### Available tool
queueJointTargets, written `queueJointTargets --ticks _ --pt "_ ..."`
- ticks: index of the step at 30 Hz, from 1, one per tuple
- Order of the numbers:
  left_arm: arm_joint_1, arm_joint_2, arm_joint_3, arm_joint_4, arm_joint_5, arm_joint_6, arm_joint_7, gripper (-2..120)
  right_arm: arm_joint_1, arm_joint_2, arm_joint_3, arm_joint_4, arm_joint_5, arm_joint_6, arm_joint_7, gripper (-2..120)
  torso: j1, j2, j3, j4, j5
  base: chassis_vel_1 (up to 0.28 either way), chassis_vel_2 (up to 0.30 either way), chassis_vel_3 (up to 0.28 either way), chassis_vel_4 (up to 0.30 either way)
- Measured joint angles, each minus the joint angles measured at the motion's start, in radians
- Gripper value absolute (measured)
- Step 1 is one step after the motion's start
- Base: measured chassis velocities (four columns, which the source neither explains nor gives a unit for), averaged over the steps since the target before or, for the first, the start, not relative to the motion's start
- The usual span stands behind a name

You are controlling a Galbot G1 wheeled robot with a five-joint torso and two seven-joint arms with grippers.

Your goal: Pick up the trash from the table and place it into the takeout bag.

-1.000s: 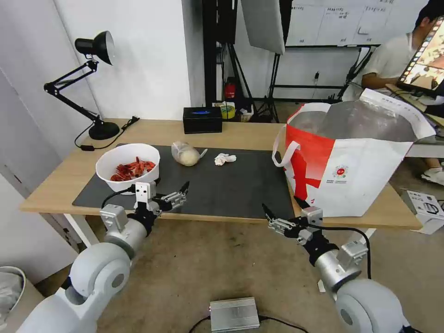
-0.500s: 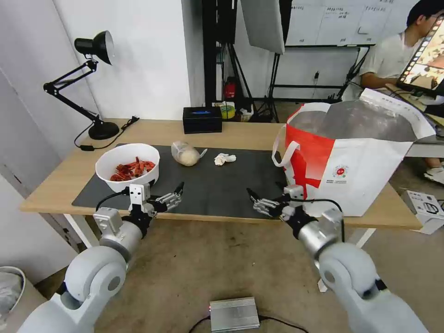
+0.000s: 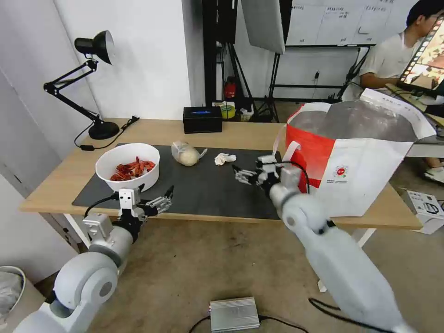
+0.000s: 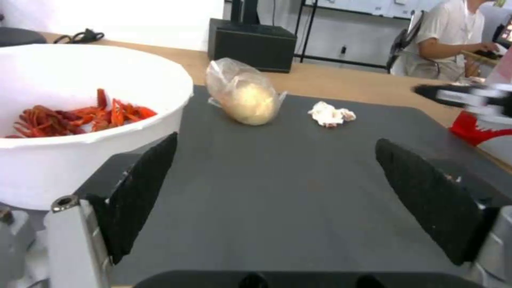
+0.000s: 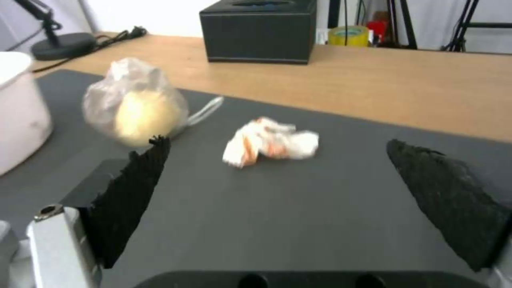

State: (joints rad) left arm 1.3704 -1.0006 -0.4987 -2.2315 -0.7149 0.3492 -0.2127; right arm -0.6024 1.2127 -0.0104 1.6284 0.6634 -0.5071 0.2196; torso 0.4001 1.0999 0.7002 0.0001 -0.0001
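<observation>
I've got my right gripper [image 3: 240, 175] open above the dark grey mat [image 3: 208, 185], near the crumpled white tissue [image 3: 224, 159]; left gripper [image 3: 163, 202] waits at the table edge.

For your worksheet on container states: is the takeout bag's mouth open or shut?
Open. The takeout bag stands upright on the table, its mouth spread wide, silver lining visible.

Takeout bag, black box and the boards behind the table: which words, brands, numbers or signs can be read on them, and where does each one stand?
No text can be quoted; all is too small or blurred.
Large white-and-red foil-lined takeout bag: small round red logo with a line beneath, unreadable.
Black rectangular tissue box: a blue mark on top, not legible.
White wall boards: handwritten lines, unreadable.
Yellow tape roll: nothing readable.
</observation>
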Motion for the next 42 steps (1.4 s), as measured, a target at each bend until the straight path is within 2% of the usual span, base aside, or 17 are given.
queueJointTargets --ticks 7,9,12,16,25,42 --pt "0.01 -0.006 -0.013 0.001 0.004 -0.002 0.003 100 0.189 0.11 -0.071 -0.27 -0.026 0.005 0.004 100 0.0 0.0 0.0 0.0001 -0.0001 0.0 0.0 0.0 0.0" --pt "0.01 -0.006 -0.013 0.001 0.004 -0.002 0.003 100 0.189 0.11 -0.071 -0.27 -0.026 0.005 0.004 100 0.0 0.0 0.0 0.0001 -0.0001 0.0 0.0 0.0 0.0" --pt "0.011 -0.008 -0.016 0.003 0.005 -0.003 0.004 100 0.259 0.178 -0.083 -0.409 -0.056 0.008 -0.012 100 0.0 0.0 0.0 0.0 0.0 0.0 0.0 0.0 0.0" --pt "0.011 -0.01 -0.017 0.003 0.006 -0.004 0.005 100 0.3 0.219 -0.092 -0.482 -0.073 0.006 -0.012 100 0.0 0.0 0.0 0.0 0.0 0.0 0.0 0.0 0.0" --pt "0.029 -0.012 -0.035 -0.011 0.007 -0.004 0.006 100 0.358 0.286 -0.101 -0.59 -0.085 -0.023 -0.014 100 0.0 0.0 0.0 0.0 0.0 0.0 0.0 0.0 0.0" --pt "0.052 -0.008 -0.054 -0.029 0.006 -0.006 0.013 100 0.357 0.31 -0.098 -0.643 -0.085 -0.055 -0.016 100 0.0 0.0 0.0 -0.0001 0.0001 0.0 0.0 0.0 0.0"
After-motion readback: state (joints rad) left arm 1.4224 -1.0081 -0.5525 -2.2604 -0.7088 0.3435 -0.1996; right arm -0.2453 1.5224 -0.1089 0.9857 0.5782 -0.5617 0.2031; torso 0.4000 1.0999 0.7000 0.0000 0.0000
